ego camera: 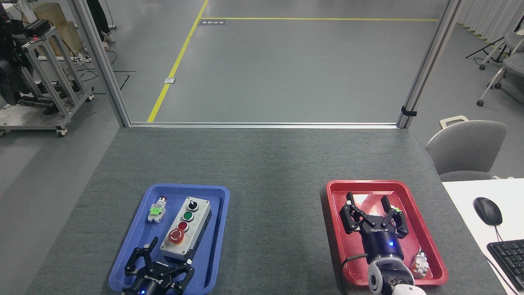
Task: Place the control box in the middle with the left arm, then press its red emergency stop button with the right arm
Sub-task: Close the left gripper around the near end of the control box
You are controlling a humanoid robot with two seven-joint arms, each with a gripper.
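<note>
The control box [186, 229] lies lengthwise in the blue tray [213, 246], grey face up, its black knob farthest from me. Its red emergency stop button [176, 236] with a yellow collar sits at the near end. My left gripper [172, 252] is open at the box's near end, one finger [152, 245] left of the box, the other [190, 262] at its near right corner. My right gripper [368, 203] hangs open over the red tray [339, 192]. The bare grey tabletop [274, 213] lies between the trays.
A small push-button part with a green tab [155, 209] lies in the blue tray left of the box. Another small part [420, 263] sits in the red tray. A white desk with a mouse [487, 211] and keyboard [507, 256] adjoins on the right.
</note>
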